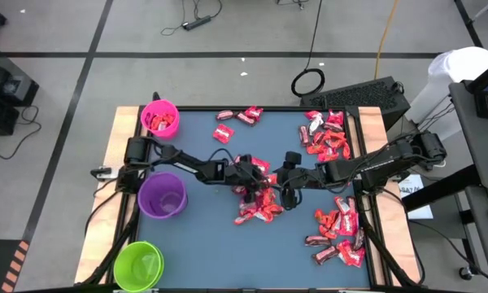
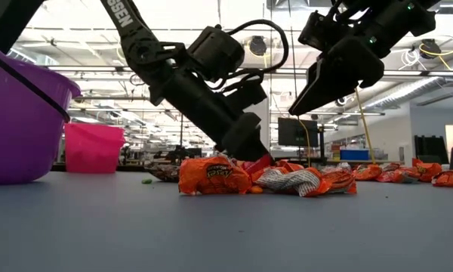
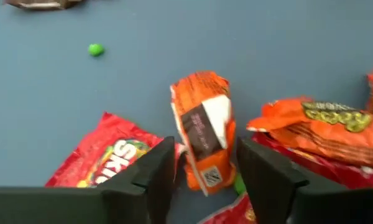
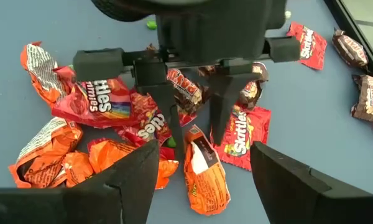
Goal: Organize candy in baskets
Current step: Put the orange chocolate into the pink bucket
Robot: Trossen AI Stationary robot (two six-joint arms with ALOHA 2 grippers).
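Here the left gripper (image 3: 202, 171), part-open, straddles an orange Reese's pack (image 3: 202, 146) beside Skittles (image 3: 102, 155).

- A red candy wrapper (image 4: 244, 138) says "Skittles" in white letters.
- Another red wrapper (image 4: 97, 99) shows "ttles" with a rainbow under it.
- A third red wrapper (image 4: 150, 126) shows part of the same word, tilted.
- A far red wrapper (image 4: 308, 41) also has white Skittles letters, too small to read well.
- In the left wrist view a red wrapper (image 3: 102, 159) shows "SK".
- An orange wrapper (image 3: 326, 121) has yellow letters, too blurred to read.
- The dark arm (image 2: 128, 23) has white letters ending in "SSEN".
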